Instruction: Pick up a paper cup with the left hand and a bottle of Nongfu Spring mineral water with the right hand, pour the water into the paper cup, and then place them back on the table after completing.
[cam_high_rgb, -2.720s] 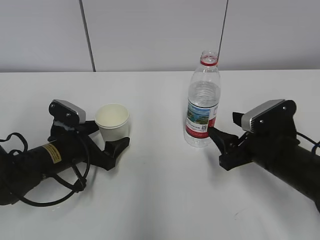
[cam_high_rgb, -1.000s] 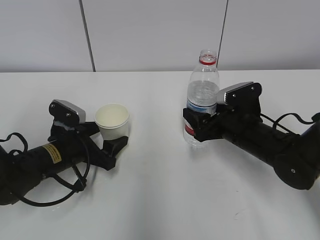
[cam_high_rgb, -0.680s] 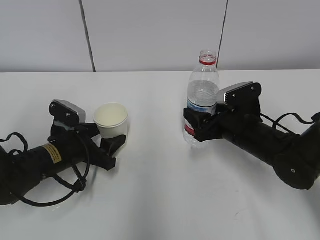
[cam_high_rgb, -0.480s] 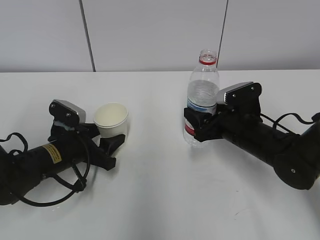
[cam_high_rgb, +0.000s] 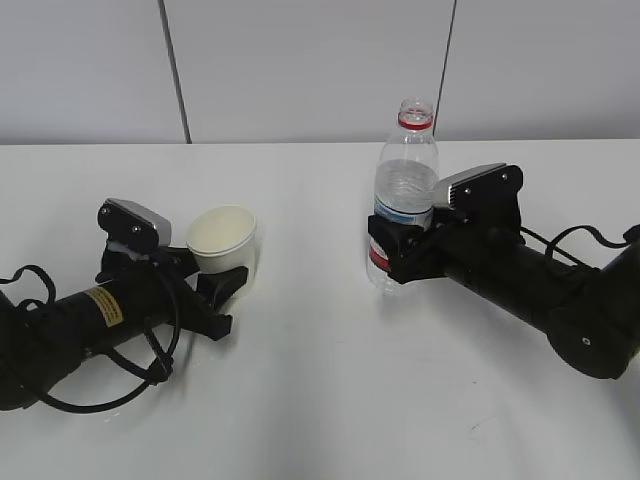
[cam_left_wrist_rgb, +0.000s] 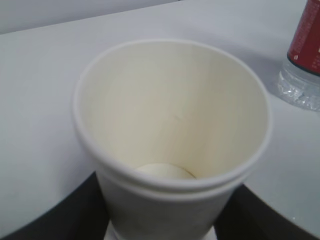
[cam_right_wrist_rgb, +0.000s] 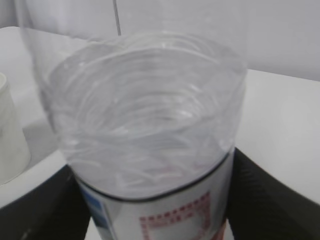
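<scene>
— Where are cup and bottle?
— My left gripper (cam_high_rgb: 215, 285) clasps the cup (cam_high_rgb: 223, 240); my right gripper (cam_high_rgb: 393, 250) clamps the upright bottle (cam_high_rgb: 405, 190), both on the white bench (cam_high_rgb: 320, 400) before a grey wall (cam_high_rgb: 300, 70).

The light is bright, even and soft, coming from above. On the table (cam_high_rgb: 320, 400) the shadows are pale, with no hard edge. The exterior view is sharp, but the black arms lose detail. In the left wrist view the cup (cam_left_wrist_rgb: 172, 140) is a little soft and its inside looks evenly lit. In the right wrist view the bottle (cam_right_wrist_rgb: 145, 135) is very near and blurred, with small white glints.
</scene>
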